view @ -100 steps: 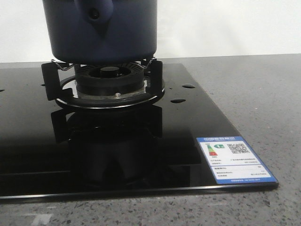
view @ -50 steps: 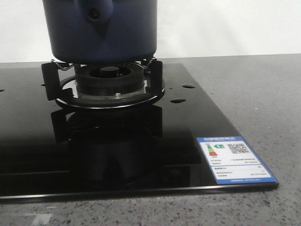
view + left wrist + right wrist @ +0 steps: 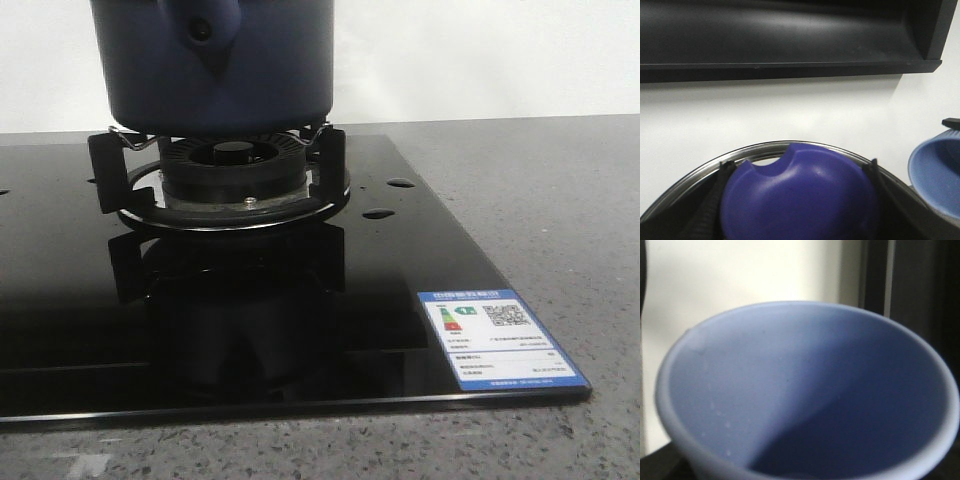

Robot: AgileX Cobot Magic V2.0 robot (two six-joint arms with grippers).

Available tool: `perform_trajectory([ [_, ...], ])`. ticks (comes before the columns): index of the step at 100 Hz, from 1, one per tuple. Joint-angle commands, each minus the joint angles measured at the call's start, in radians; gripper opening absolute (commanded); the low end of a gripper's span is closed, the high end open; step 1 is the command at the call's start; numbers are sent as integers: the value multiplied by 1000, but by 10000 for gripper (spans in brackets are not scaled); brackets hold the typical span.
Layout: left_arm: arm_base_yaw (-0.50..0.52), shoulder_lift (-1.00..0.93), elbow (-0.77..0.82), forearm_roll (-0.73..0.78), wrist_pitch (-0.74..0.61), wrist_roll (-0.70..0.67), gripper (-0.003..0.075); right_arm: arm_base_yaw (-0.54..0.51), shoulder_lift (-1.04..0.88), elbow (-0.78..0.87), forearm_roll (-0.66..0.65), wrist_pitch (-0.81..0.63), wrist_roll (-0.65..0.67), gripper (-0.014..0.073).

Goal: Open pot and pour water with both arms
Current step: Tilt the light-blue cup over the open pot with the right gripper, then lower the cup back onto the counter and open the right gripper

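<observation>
The dark navy pot (image 3: 220, 70) stands on the burner's supports at the back left of the front view; its top is cut off by the frame. Neither gripper shows in that view. In the left wrist view my left gripper (image 3: 797, 200) is shut on the blue knob (image 3: 800, 195) of the lid, one black finger (image 3: 720, 182) on each side. The lid's metal rim (image 3: 765, 148) curves behind the knob, against a white wall. A pale blue cup (image 3: 790, 390) fills the right wrist view and hides my right gripper's fingers. The cup also shows in the left wrist view (image 3: 935, 170), held up beside the lid.
The black glass stove top (image 3: 300, 320) covers most of the grey speckled counter, with the burner (image 3: 235, 165) under the pot and a blue label (image 3: 500, 338) at its front right corner. A dark shelf (image 3: 790, 40) hangs on the wall above the lid.
</observation>
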Motion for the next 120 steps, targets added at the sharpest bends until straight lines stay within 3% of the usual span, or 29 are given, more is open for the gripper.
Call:
perform_trajectory([
  [1,2,-27,-38,0,-93,0,386,-1,-46,-37,-19,63,208,318],
  [11,2,-27,-38,0,-93,0,386,-1,-56,-37,30,73,375,318],
  [30,2,-27,-38,25,-93,0,386,-20,-100,-23,159,53,564,318],
  [46,2,-27,-38,30,-93,0,386,-113,-170,64,159,-102,731,318],
  [67,2,-27,-38,30,-93,0,386,-332,-266,205,159,-414,880,318],
  [75,2,-27,-38,30,-93,0,386,-444,-287,243,188,-591,891,318],
  [98,2,-27,-38,30,-93,0,386,-747,-299,375,467,-1034,883,318],
  [110,2,-27,-38,30,-93,0,386,-874,-299,474,523,-1174,836,318],
  [120,2,-27,-38,30,-93,0,386,-953,-299,559,525,-1206,751,318],
])
